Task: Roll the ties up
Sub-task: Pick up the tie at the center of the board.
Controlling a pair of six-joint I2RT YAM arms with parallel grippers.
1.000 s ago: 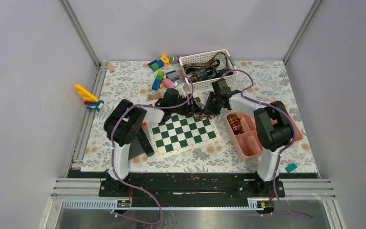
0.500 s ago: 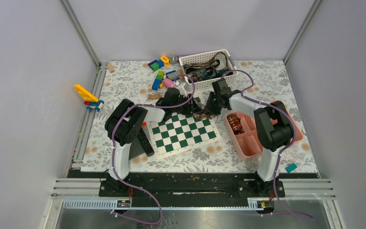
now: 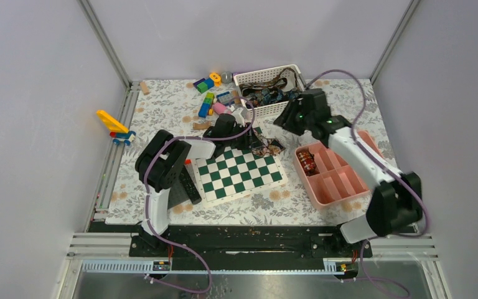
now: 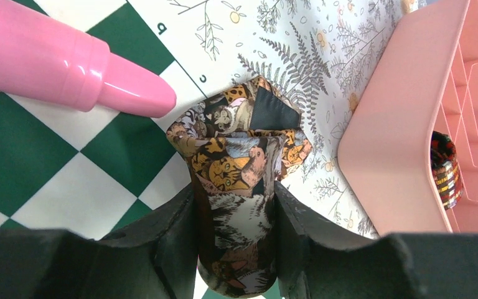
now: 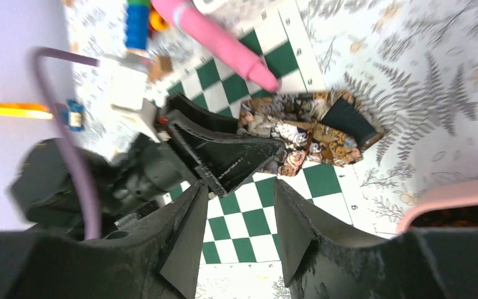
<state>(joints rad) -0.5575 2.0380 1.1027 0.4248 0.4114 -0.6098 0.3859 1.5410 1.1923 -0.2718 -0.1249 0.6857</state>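
Left tool [image 4: 235, 208] clenched on one tie [image 4: 239, 156]; right tool [image 5: 241, 208] released, empty; one coil [image 4: 446, 169] in tray [image 4: 392, 143].

Around the rolled tie [image 4: 236, 180] room is tight: the left gripper [image 4: 235, 205] clamps its sides, a pink marker [image 4: 68, 62] lies just beside, the pink tray [image 4: 398, 124] near; only a strip of floral cloth [image 4: 323, 81] between them is bare

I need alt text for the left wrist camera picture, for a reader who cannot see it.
The left hand grips a partly rolled tie with a brown animal print, above the edge of a green and white chessboard. A pink plastic cylinder lies at upper left; a pink compartment tray at right holds a striped coil.
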